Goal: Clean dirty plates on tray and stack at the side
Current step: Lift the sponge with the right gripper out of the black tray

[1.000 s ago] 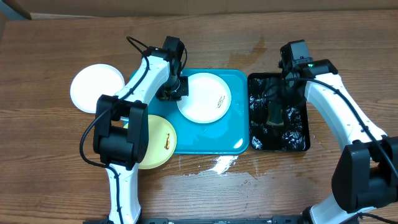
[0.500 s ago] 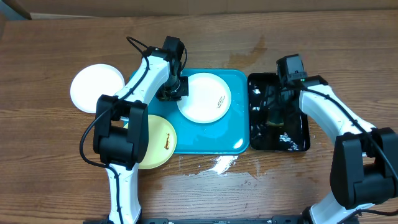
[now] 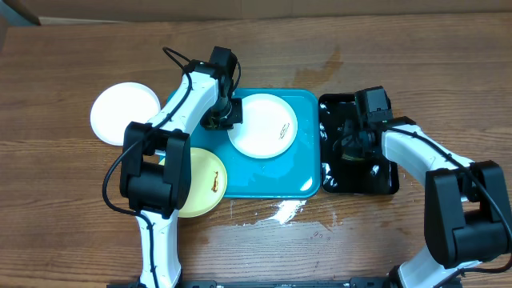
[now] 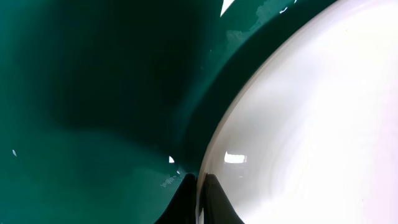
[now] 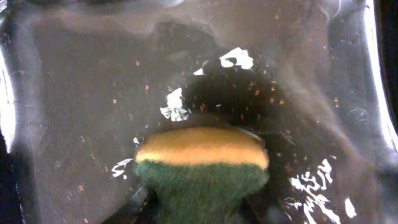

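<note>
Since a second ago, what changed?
The right gripper came down to the black tray and is closing on the sponge. Unchanged: the left gripper pinches the rim of the white plate on the blue tray; the yellow plate and the far-left plate have not moved.
</note>
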Controlling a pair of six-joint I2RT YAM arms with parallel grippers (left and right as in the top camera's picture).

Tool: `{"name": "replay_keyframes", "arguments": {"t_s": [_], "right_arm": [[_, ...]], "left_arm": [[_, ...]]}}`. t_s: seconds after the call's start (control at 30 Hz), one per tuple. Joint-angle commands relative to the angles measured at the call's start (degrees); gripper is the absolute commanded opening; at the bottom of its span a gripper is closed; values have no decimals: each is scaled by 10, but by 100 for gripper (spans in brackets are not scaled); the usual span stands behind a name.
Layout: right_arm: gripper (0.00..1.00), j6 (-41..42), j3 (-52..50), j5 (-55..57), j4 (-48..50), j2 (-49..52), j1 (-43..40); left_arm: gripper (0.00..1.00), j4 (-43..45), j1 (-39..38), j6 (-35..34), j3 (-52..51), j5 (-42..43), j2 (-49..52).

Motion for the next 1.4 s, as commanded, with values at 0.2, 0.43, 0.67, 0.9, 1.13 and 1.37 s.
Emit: {"name": "replay_keyframes", "arguments": {"t_s": [0.2, 0.43, 0.67, 0.9, 1.13, 1.37], "right_arm": [[12, -3, 6, 8, 6, 2, -2], [61, -3, 2, 8, -3, 2, -2], [4, -3, 1, 8, 8, 2, -2], [4, -3, 103, -30, -125, -52, -1], [4, -3, 141, -32, -206, -148, -1], [4, -1, 130, -31, -249, -158, -1]], "left_arm": [[4, 0, 0, -2, -2, -11, 4], [4, 1, 0, -2, -2, -11, 4], [4, 0, 0, -2, -2, -11, 4], [4, 0, 0, -2, -2, -17, 4], [5, 0, 0, -2, -2, -17, 4], [4, 1, 0, -2, -2, -17, 4]]}}
